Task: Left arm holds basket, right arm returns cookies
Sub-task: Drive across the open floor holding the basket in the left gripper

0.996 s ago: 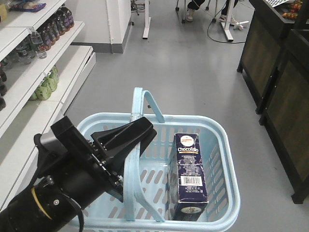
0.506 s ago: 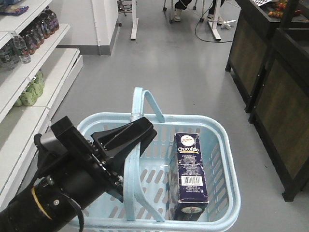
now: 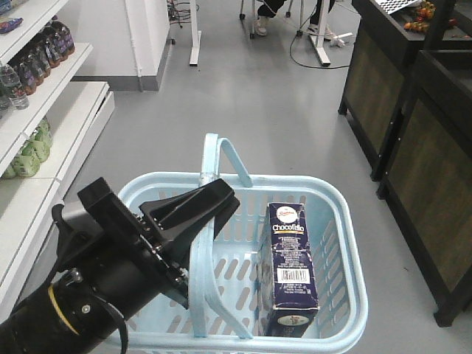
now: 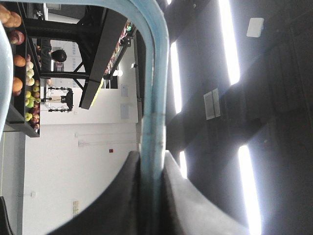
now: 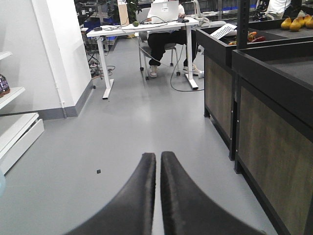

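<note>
Two handles arch over the light blue basket [image 3: 346,247]. The left gripper [image 3: 210,205] pinches both handles together, with its fingers clamped on either side of them. The cookies carton [image 3: 293,254] lies on a long narrow side in the basket's right half, barcode facing the camera. The right gripper [image 5: 158,164] has its fingers pressed together with nothing between them, over the grey floor [image 5: 122,122]. Shelves [image 3: 70,70] with bottles [image 3: 44,44] stand at left.

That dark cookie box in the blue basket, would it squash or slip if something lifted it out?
The cookie box is a flat-sided carton with crisp edges, so it probably stays stiff, though hard squeezing could dent it. Its printed surface looks smooth, so possibly slippery. It stands on a narrow side in the basket, so a nudge might tip it.
</note>
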Controlling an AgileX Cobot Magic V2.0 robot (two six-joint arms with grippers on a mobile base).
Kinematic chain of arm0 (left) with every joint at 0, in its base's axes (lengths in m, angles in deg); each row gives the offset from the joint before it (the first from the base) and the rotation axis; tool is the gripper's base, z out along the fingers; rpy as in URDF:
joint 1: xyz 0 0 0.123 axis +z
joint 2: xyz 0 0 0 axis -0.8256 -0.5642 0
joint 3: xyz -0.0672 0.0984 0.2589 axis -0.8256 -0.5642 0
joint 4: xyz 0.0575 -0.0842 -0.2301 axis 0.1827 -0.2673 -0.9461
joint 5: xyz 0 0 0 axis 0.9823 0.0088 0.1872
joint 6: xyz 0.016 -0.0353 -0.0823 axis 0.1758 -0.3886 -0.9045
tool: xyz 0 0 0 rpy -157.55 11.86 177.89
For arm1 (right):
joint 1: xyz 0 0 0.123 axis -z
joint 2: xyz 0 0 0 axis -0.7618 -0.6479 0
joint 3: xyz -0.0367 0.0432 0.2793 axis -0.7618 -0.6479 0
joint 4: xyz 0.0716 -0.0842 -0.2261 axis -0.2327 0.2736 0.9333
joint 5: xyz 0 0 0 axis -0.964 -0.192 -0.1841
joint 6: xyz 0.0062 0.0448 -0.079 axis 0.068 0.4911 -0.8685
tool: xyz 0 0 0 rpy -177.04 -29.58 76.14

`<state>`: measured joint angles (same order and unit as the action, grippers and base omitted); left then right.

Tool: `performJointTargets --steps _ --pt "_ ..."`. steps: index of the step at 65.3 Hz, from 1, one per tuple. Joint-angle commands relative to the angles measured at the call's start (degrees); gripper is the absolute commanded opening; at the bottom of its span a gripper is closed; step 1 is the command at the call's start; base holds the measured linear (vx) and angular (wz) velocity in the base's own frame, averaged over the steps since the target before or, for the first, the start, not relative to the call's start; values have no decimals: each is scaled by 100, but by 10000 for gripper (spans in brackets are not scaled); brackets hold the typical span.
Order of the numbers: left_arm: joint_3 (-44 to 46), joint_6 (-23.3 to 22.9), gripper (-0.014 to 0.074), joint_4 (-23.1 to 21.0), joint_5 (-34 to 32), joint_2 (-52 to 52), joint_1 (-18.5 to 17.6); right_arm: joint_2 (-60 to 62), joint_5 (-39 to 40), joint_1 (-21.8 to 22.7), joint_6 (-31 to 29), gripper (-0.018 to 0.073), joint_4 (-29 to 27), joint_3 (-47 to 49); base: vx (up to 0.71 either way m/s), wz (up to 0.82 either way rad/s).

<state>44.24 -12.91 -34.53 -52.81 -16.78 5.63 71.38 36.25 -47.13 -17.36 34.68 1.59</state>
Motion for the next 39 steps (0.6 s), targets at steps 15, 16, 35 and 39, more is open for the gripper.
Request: performJointTargets --steps 15,16,35,39 --pt "189 3 0 -38 -770 163 -34 73 399 41 -34 -3 63 -101 28 3" --pt "189 3 0 -38 -770 163 -34 73 399 41 -34 -3 63 -101 31 3" --pt "189 3 0 -38 -770 163 -34 73 399 41 -34 -3 63 -101 35 0" --pt "189 3 0 -38 -770 163 -34 73 399 41 -34 -3 63 -101 38 -3"
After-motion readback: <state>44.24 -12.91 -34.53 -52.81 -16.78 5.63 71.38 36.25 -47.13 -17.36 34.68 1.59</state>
